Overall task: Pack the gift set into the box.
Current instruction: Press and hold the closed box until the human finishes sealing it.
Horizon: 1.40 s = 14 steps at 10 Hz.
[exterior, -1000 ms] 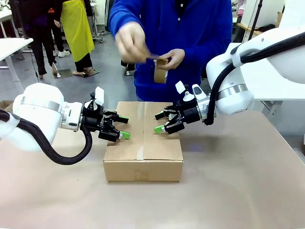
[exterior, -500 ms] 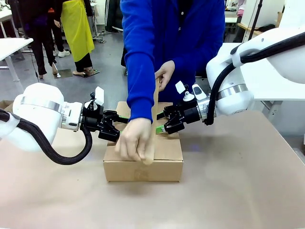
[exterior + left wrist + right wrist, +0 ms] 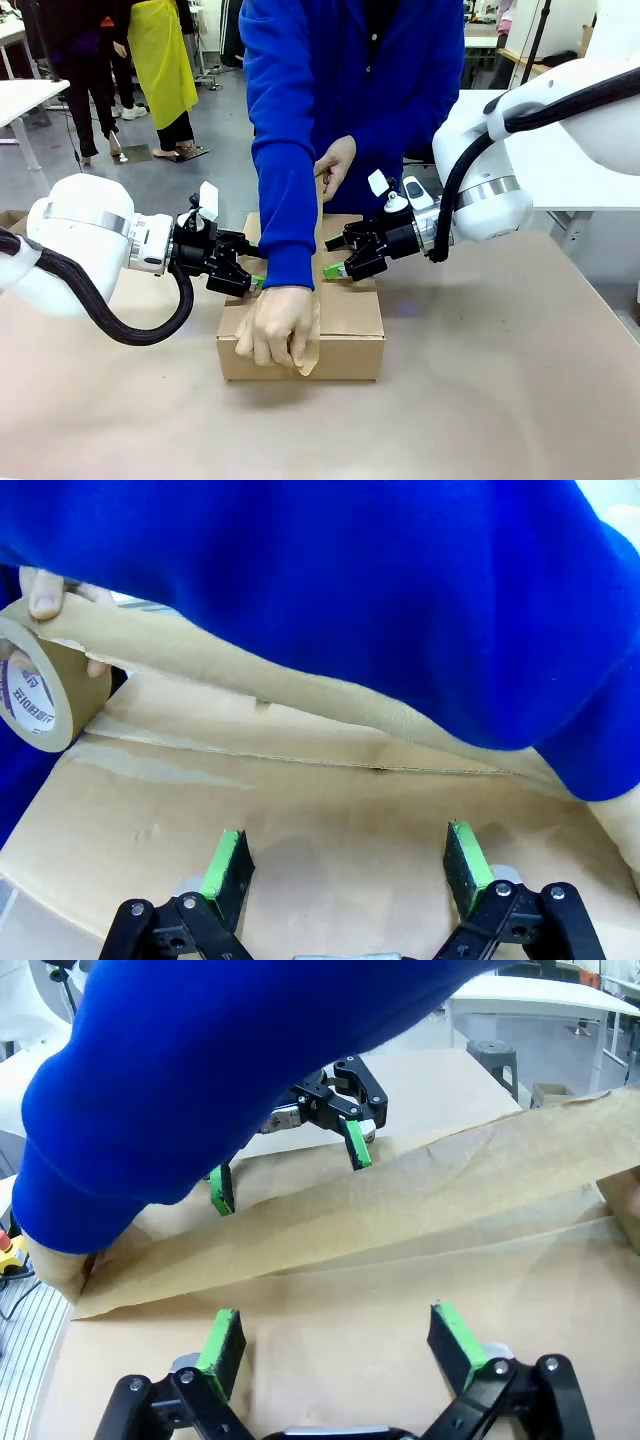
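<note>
The box (image 3: 350, 315) lies in the middle of the table with its top flaps down. The gift set is hidden. My left gripper (image 3: 250, 266) is open, its green pads (image 3: 228, 855) down on the left flap (image 3: 300, 810). From the other side my right gripper (image 3: 335, 257) is open over the right flap, and its own view shows its fingers (image 3: 222, 1345) spread above the cardboard. A person in a blue sleeve stretches brown tape (image 3: 380, 1200) along the centre seam. One hand (image 3: 280, 330) presses the tape onto the near face. The other hand (image 3: 335, 165) holds the tape roll (image 3: 40, 695) at the far edge.
The person's blue sleeve (image 3: 285, 180) crosses the box top between my two grippers. Brown table surface (image 3: 500, 390) stretches to the right and front of the box. A white table (image 3: 25, 95) and people stand at the back left.
The person brought the tape roll down from chest height and drew a strip across the box top to its near face. Both grippers stayed where they were.
</note>
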### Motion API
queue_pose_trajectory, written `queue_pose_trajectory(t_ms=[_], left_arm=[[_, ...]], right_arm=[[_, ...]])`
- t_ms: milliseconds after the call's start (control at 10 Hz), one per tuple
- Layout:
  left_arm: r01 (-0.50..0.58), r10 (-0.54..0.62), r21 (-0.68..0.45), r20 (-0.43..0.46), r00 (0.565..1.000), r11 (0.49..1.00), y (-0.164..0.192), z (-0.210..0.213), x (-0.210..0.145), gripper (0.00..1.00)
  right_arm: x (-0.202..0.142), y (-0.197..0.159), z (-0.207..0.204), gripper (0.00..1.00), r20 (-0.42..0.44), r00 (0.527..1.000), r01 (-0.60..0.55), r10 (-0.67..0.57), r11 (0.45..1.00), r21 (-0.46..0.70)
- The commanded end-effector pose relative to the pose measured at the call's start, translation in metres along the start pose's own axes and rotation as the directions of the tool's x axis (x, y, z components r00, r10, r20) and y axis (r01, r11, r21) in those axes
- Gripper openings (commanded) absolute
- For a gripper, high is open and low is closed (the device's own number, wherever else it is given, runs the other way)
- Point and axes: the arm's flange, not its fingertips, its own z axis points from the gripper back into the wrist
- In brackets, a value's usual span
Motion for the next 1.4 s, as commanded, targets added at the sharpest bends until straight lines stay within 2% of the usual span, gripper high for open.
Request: queue_pose_trajectory(t_ms=[0, 1300], left_arm=[[0.002, -0.002, -0.004, -0.003, 1.000, 1.000, -0.0013, -0.0018, -0.0012, 1.00], [0.002, -0.002, -0.004, -0.003, 1.000, 1.000, -0.0013, -0.0018, -0.0012, 1.00]], right_arm=[[-0.0019, 0.0003, -0.0036, 1.00, -0.019, 1.000, -0.003, 0.002, 1.000, -0.012], [-0.0019, 0.0003, -0.0036, 1.00, -0.019, 1.000, -0.003, 0.002, 1.000, -0.012]])
